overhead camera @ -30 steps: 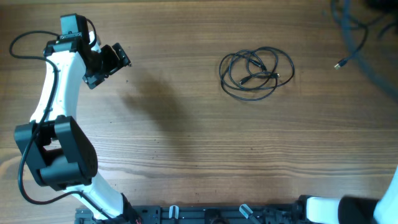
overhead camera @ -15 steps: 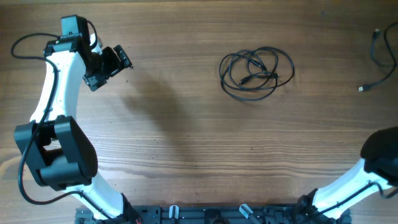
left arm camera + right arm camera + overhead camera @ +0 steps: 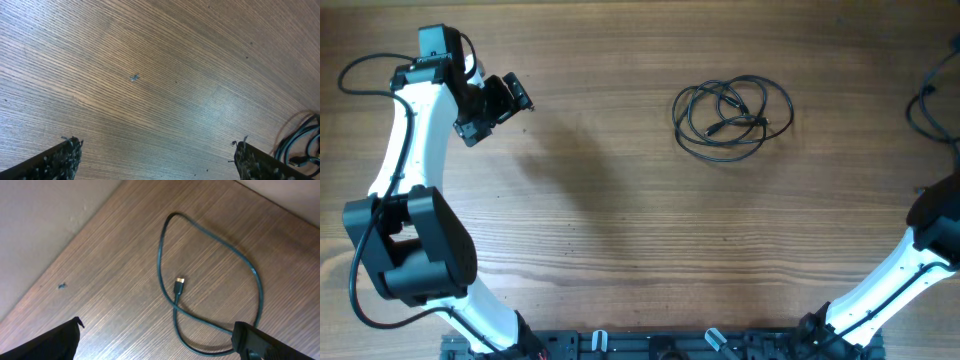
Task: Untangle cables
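Wide left pincer (image 3: 157,159) sat far frm tangled cables (image 3: 730,124); right pincer (image 3: 157,334), wide too, over lone cable (image 3: 178,284), prob. set aside.

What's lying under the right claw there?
A thin cable loop on the wooden table, its plug inside the loop. The loop's lower corner is covered by a finger of the right gripper.

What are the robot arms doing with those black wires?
Two robot arms are meant to untangle cables. Neither holds anything now. The left gripper is open over the table, away from the coiled bundle. The right gripper is open above a separate loose cable lying in a loop near the table's edge.
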Tool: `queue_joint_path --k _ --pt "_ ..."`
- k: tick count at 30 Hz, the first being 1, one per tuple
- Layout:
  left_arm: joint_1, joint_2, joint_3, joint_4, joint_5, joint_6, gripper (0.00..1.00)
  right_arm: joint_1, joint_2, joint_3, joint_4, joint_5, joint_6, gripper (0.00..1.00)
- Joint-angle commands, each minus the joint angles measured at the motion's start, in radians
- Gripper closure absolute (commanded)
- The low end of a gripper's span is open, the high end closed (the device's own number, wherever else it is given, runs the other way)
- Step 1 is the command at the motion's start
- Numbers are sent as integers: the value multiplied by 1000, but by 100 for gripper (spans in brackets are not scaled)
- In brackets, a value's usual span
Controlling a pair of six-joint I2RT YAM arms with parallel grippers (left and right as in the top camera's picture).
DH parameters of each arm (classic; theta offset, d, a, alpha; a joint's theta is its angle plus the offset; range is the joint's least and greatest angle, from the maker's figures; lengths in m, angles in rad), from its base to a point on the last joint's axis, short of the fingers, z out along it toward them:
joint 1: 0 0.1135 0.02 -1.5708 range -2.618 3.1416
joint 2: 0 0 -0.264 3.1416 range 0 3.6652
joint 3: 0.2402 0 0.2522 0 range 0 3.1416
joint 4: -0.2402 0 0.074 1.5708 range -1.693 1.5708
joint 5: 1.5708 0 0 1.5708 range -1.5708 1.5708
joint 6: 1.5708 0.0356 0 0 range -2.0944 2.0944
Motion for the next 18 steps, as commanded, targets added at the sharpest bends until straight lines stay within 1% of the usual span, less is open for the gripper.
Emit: queue_joint_path --k 1,8,9,11,12,14,15,18 --pt "1 7 8 -3 6 2 0 8 -61 4 -34 -55 -3 0" --pt "1 7 8 -3 7 2 0 19 -254 4 -119 -130 -30 0" --pt "1 7 8 5 9 2 0 34 -315 4 -153 -134 -43 0" --pt "-2 7 8 7 6 2 0 51 -361 4 -184 -137 -77 0" --pt "-3 7 8 5 -5 -7 0 60 -382 4 -203 -154 -96 0" --pt "-6 7 8 1 -2 -89 0 68 -407 4 -243 -217 -111 0" --pt "-13 7 8 1 11 -99 9 74 -412 4 -272 -271 -113 0" --pt "-65 7 8 -14 42 -99 20 74 -408 2 -338 -381 -151 0"
